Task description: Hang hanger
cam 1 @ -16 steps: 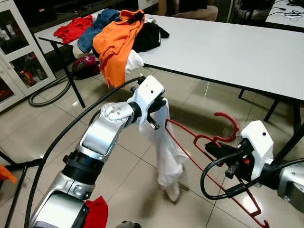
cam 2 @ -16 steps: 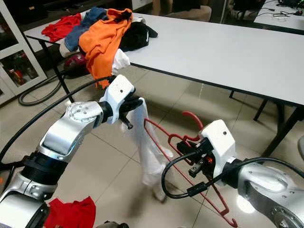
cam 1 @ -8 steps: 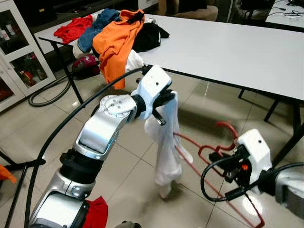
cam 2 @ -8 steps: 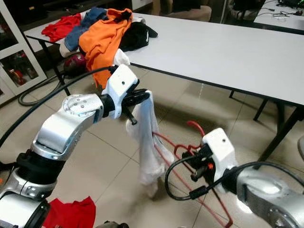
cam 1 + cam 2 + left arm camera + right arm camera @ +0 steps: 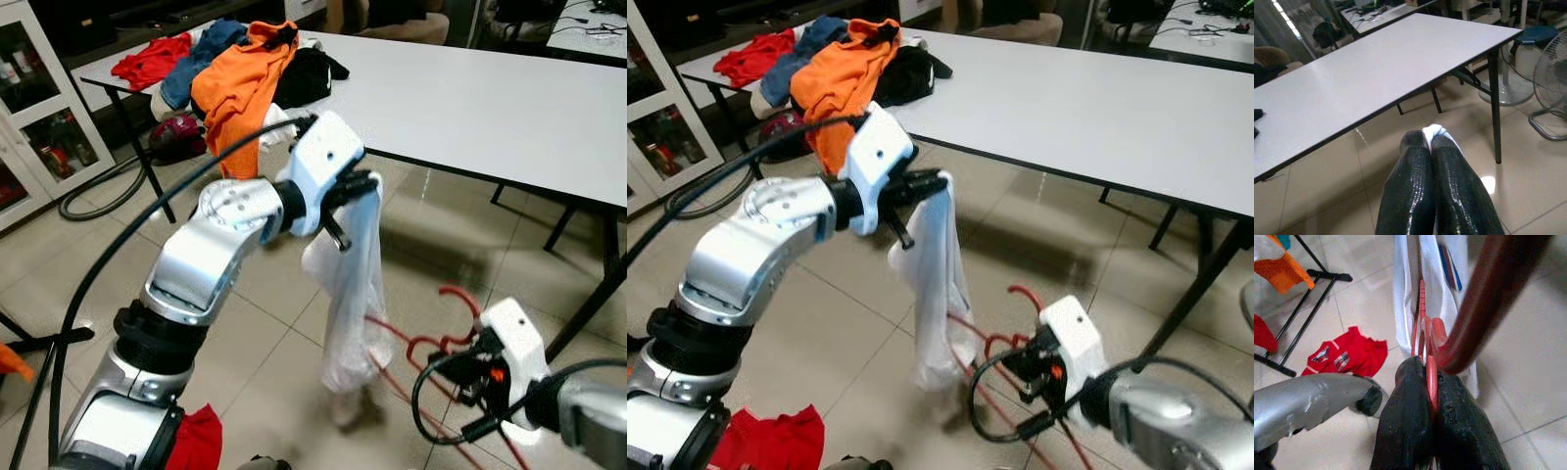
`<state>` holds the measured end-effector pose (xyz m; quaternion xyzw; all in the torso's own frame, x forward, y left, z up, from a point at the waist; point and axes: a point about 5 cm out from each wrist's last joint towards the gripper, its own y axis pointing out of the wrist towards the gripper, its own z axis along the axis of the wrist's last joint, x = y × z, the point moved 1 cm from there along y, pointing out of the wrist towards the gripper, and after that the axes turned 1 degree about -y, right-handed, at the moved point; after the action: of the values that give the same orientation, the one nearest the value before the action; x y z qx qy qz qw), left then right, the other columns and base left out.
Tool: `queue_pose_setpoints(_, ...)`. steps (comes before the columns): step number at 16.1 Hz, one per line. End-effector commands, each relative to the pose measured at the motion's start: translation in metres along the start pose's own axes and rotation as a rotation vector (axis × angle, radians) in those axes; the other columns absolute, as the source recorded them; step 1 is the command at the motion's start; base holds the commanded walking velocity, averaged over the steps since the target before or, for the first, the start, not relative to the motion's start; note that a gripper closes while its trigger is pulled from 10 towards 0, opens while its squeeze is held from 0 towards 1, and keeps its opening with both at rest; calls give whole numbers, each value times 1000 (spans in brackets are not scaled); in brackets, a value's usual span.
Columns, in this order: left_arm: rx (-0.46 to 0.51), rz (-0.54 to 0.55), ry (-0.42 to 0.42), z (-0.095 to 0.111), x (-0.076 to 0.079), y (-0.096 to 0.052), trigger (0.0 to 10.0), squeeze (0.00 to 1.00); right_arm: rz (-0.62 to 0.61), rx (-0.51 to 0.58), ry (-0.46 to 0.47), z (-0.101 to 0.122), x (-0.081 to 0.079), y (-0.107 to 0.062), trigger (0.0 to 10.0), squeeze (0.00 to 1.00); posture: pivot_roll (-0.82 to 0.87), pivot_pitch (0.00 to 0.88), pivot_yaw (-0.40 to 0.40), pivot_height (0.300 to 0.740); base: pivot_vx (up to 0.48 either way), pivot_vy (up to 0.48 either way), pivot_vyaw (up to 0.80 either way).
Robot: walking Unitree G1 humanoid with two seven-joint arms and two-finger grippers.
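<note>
1. Far left, a pile of clothes (image 5: 230,69) lies on the white table (image 5: 490,98); none of it is in play.
2. The left gripper (image 5: 358,191), raised in front of the table, is clenched on the top of a white garment (image 5: 348,294) that hangs down toward the floor.
3. Lower right, the right gripper (image 5: 1427,396) is clamped on the red hanger (image 5: 446,333) just below its hook, well above the floor; one arm of the hanger reaches into the garment's lower end.
4. Judging from this, the garment is not yet properly on the hanger, and no rail to hang it on is visible, so most of the job remains.
</note>
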<state>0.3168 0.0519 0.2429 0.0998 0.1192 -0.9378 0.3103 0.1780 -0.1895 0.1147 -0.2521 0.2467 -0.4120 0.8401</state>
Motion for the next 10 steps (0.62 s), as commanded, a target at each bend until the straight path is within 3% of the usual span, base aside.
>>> queue_pose_setpoints(1,26,45,15,9,-10,-3,10000,0,-4,-16,11,-3,0,0,10000,0,-240,0,96,740,0,0,0)
queue_pose_setpoints(4,32,112,14,12,-22,-2,10000,0,2,-40,49,-14,-5,-3,10000,0,-250,0,99,740,0,0,0)
queue_pose_setpoints(10,49,148,13,15,-28,0,10000,0,18,-95,115,-33,-8,-12,10000,0,-256,3,93,740,0,0,0)
